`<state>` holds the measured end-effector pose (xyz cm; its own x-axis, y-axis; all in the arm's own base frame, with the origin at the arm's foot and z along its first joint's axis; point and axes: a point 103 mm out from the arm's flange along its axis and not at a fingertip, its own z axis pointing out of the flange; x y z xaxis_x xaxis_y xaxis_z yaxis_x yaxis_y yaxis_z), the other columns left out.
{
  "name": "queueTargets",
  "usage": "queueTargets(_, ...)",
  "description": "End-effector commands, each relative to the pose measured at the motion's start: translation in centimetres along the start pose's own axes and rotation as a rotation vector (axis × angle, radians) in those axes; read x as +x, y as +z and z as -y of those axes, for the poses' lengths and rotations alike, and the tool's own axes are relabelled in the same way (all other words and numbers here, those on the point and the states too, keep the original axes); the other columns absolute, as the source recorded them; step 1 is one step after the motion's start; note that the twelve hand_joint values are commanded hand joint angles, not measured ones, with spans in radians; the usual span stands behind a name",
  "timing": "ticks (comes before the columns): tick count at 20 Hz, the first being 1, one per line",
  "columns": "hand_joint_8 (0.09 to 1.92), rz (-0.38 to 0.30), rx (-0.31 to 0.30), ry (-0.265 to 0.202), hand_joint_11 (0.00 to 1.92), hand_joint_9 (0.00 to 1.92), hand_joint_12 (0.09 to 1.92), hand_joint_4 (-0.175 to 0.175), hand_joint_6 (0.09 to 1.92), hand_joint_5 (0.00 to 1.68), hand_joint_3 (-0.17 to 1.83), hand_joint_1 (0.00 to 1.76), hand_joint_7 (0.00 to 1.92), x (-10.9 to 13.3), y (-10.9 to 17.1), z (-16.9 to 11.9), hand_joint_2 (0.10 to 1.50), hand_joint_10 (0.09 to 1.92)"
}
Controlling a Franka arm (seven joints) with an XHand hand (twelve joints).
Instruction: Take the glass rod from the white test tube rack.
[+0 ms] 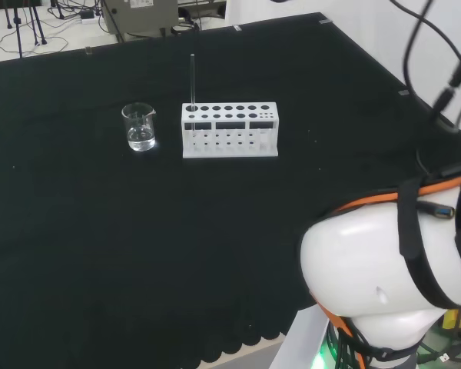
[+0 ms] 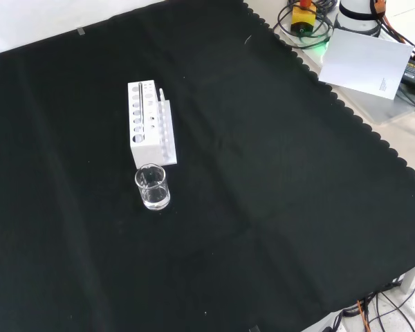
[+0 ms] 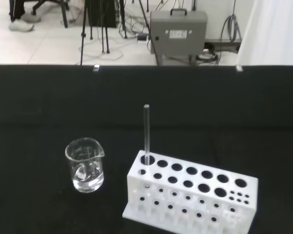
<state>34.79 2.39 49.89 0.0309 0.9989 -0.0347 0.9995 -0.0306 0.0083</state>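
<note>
clear glass rod [image 3: 146, 132] stands upright in the end hole of the white test tube rack [image 3: 195, 192], at the end nearest the small beaker [image 3: 85, 165], which sits just beside the rack on the black surface [image 1: 100, 231]. from my seat i cannot tell how the robot hand is set, so nothing is grasped yet as far as i can judge. my worry: the rod is thin and hard to see, so a skewed approach could tip the rack or knock the beaker.
</note>
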Motion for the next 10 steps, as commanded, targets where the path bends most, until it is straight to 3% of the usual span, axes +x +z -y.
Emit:
queueTargets(1, 0.91, -0.022, 0.059, -0.053, 0.03, 0.32, 1.43, -0.175, 0.09, 0.18, 0.55, 0.63, 0.16, 3.6, 1.6, -7.2, 0.84, 0.90)
queueTargets(5, 0.94, -0.025, 0.061, -0.062, 0.15, 0.51, 1.42, -0.175, 0.09, 0.34, 0.55, 0.64, 0.37, 3.6, 2.0, -9.6, 0.85, 0.89)
queueTargets(10, 0.94, -0.035, 0.082, -0.090, 0.25, 0.60, 1.40, -0.175, 0.20, 0.42, 0.54, 0.64, 0.45, 3.7, 4.3, -12.1, 0.85, 0.88)
